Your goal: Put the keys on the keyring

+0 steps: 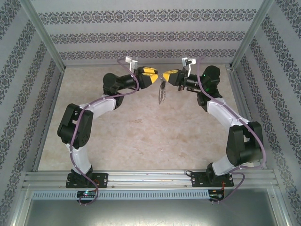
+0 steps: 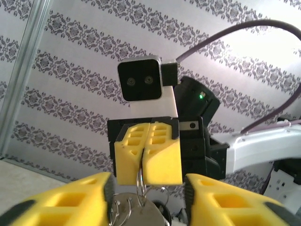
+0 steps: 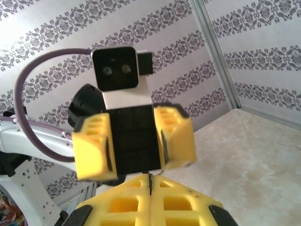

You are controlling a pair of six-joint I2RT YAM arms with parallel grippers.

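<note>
Overhead, keyring (image 1: 162,92) dangles; left wrist: right fingers (image 2: 161,157) pinch it.

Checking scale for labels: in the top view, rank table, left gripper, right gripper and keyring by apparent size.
1. Table
2. Left gripper and right gripper: they look alike, so no ranking
3. Keyring: thin, smallest

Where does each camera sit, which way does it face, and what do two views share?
Top external: above, behind the bases, looking down at the table; both arms, left gripper and right gripper.
Left wrist: faces the right gripper, shut on the keyring; own yellow fingers below.
Right wrist: faces the open left gripper; own shut fingers below.
Shared: each wrist view shows the other gripper.
</note>
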